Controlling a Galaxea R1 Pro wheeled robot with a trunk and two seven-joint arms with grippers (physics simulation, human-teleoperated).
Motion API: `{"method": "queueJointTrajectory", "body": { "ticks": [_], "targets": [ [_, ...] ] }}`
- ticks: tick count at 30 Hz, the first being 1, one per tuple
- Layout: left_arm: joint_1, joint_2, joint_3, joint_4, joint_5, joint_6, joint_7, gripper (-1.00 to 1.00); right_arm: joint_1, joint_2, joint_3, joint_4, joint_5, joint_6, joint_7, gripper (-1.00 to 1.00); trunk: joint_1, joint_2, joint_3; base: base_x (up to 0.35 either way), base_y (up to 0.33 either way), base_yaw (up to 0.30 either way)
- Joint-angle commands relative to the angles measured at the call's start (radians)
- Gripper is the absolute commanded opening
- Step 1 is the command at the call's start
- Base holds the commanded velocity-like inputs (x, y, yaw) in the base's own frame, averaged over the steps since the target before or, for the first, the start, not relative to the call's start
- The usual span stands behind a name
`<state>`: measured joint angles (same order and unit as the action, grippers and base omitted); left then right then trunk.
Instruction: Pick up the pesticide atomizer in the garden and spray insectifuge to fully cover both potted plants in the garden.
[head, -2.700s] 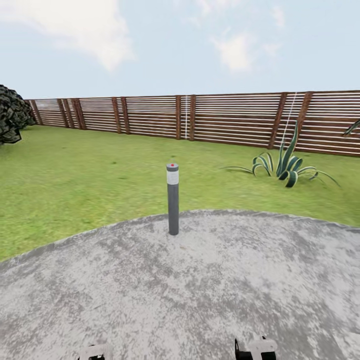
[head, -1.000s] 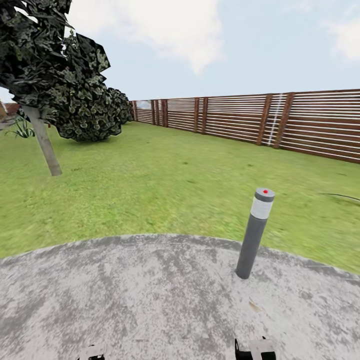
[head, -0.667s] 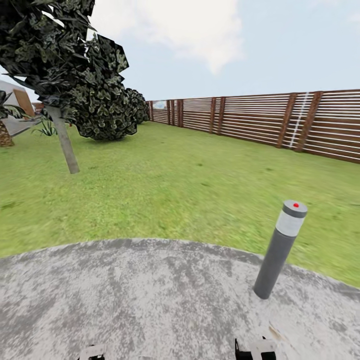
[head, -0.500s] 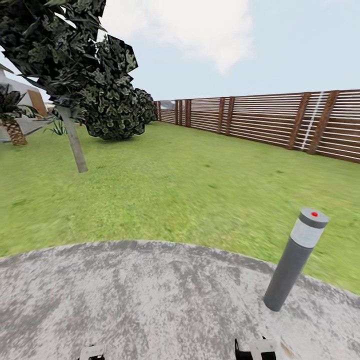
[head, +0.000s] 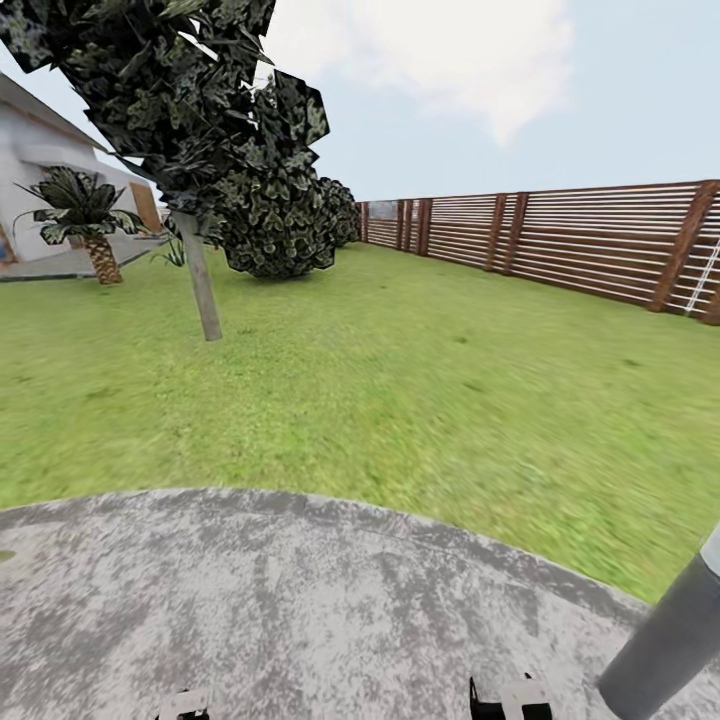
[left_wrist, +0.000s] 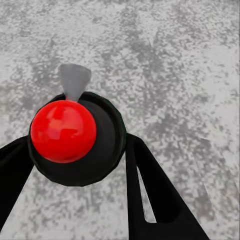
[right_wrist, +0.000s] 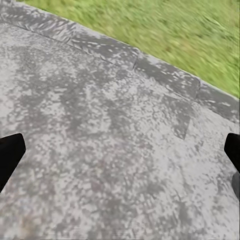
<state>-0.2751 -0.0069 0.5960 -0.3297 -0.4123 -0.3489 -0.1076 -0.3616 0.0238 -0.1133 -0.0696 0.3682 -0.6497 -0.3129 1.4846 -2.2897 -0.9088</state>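
The sprayer (left_wrist: 107, 145) sits between the left fingers (left_wrist: 150, 195), which are closed on its dark round body from both sides. In the left wrist view it is seen end-on, over the stone patio (left_wrist: 190, 65). It has a shiny red knob (left_wrist: 63, 131) in the middle of the dark cap and a short grey nozzle (left_wrist: 75, 80) sticking out past the rim. One black finger presses the body on each side.

The right fingers (right_wrist: 9, 155) are spread wide open and hold nothing. Their black tips sit at opposite edges of the right wrist view, with mottled grey patio (right_wrist: 110, 130) between them. The curved rim of the patio and a strip of grass (right_wrist: 165, 30) lie just beyond.

From the head view, the patio (head: 300, 600) takes up the foreground, and a grey post (head: 670, 650) stands on it near its rim. Lawn (head: 400, 380) stretches away from the patio's edge. Well beyond the patio, a brown slatted fence (head: 580, 240) closes off the far side of the grass. A dark-leaved tree (head: 200, 280) with a thin grey trunk stands on the lawn, with a rounded bush (head: 285, 230) behind it. Farther off are a small palm (head: 85, 215) and a pale house wall (head: 30, 170).
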Motion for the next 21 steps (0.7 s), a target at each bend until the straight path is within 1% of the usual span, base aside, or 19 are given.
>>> {"method": "queueJointTrajectory", "body": {
  "ticks": [1,8,21],
  "targets": [
    [-0.001,-0.001,0.008,0.000,-0.003,-0.002,-0.007,-1.00,0.000,0.000,-0.008,0.001,0.011,-0.002,-0.005,1.00,0.000,0.000,-0.001,0.338,0.000,0.278],
    [-0.001,-0.001,0.008,0.000,-0.003,-0.002,-0.007,-1.00,0.000,0.000,-0.008,0.001,0.011,-0.002,-0.005,1.00,0.000,0.000,-0.001,0.338,0.036,0.278],
    [-0.001,-0.001,0.008,0.000,-0.003,-0.002,-0.007,-1.00,0.000,0.000,-0.008,0.001,0.011,-0.002,-0.005,1.00,0.000,0.000,-0.001,0.312,0.158,0.278]
  ]
}}
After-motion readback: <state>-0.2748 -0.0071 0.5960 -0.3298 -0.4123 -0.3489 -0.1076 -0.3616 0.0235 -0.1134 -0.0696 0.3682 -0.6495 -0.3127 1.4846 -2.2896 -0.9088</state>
